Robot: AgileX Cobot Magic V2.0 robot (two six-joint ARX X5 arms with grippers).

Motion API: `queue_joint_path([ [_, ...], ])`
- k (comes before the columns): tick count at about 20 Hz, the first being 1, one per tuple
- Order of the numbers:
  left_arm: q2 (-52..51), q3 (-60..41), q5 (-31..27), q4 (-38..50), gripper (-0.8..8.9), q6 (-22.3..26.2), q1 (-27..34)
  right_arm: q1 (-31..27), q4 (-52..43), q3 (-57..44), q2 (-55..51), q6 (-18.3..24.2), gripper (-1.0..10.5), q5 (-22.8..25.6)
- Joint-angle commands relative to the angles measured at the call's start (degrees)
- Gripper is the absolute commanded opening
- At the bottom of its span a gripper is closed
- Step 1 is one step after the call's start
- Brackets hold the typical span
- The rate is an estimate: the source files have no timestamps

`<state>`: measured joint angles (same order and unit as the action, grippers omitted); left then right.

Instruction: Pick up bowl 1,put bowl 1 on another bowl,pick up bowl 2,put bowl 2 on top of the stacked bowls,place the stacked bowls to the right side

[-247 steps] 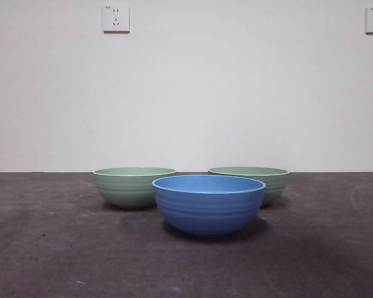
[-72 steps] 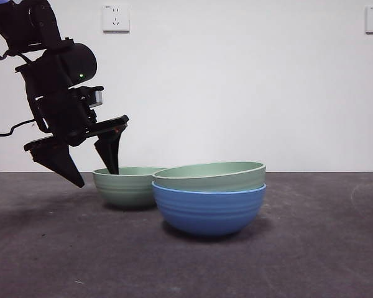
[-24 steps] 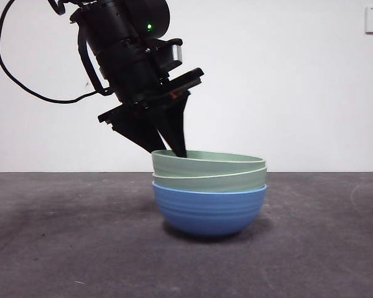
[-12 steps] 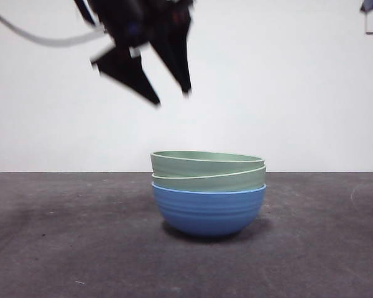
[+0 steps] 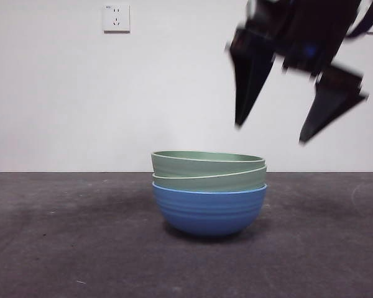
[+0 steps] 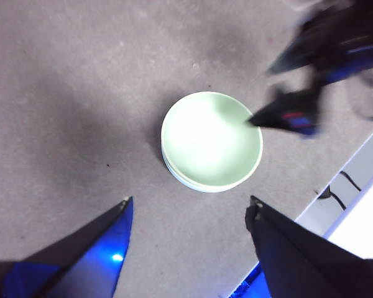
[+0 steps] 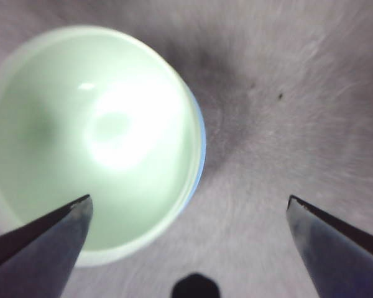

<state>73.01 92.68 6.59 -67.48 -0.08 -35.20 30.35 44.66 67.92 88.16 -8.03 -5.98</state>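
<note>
The stacked bowls point(image 5: 209, 192) stand on the dark grey table point(image 5: 62, 248) in the lower middle of the front frame: a blue ridged bowl point(image 5: 209, 211) at the bottom with two pale green bowls nested in it, the top green bowl point(image 5: 206, 162) sitting slightly tilted. Both stacking steps look done, so the step in hand is the last one, carrying the stack to the right side.

Above and to the upper right of the stack, the right gripper point(image 5: 270, 133) hangs in the air, blurred, its two black jaws spread wide and holding nothing, well clear of the rims. The next move, as I judge it, calls for bringing one jaw inside the top bowl and one outside the wall, closing on the rims, and lifting so that all three travel together; the tilt of the top bowl could let it slip.

Farther back, a wall socket point(image 5: 116, 18) sits at the upper left of the white wall.

The front view alone shows the layering and the tilt. The right wrist view shows the green inside filling the left of its frame, a thin blue edge point(image 7: 202, 139) beside it, and the jaws straddling wide. The left wrist view shows the left gripper point(image 6: 189, 208), jaws also wide and empty, high above the stack point(image 6: 211, 141) at frame centre, with the other gripper's tip point(image 6: 286, 115) over the rim.
</note>
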Motion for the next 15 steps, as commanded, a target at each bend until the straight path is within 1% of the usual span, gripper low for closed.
queue_joint_path([
  [1, -1.75, 0.04, -0.72, -1.40, 3.12, 0.59, 0.02, -0.07, -0.87, 0.09, 4.94, -1.57, 5.6, -0.81],
  [3, -2.51, 0.04, -0.74, -2.21, 3.12, 0.59, 0.02, -0.74, -1.18, 0.09, 7.96, -2.08, 5.6, -5.27],
  [5, -2.62, 0.04, -0.72, -2.84, 3.12, 0.59, 0.02, -0.74, -2.08, 0.09, 10.14, -3.04, 4.8, -7.34],
  [8, -2.62, 0.04, -0.66, -3.21, 3.12, 0.57, 0.02, -0.87, -2.49, 0.09, 11.19, -3.08, 3.6, -7.48],
  [11, -2.62, 0.04, -0.63, -3.28, 3.12, 0.55, 0.02, -1.09, -2.60, 0.07, 11.30, -3.06, 1.8, -7.54],
  [15, -2.62, 0.04, -0.63, -3.85, 3.12, 0.55, 0.02, -1.09, -2.38, 0.07, 12.44, -3.28, 1.8, -7.63],
])
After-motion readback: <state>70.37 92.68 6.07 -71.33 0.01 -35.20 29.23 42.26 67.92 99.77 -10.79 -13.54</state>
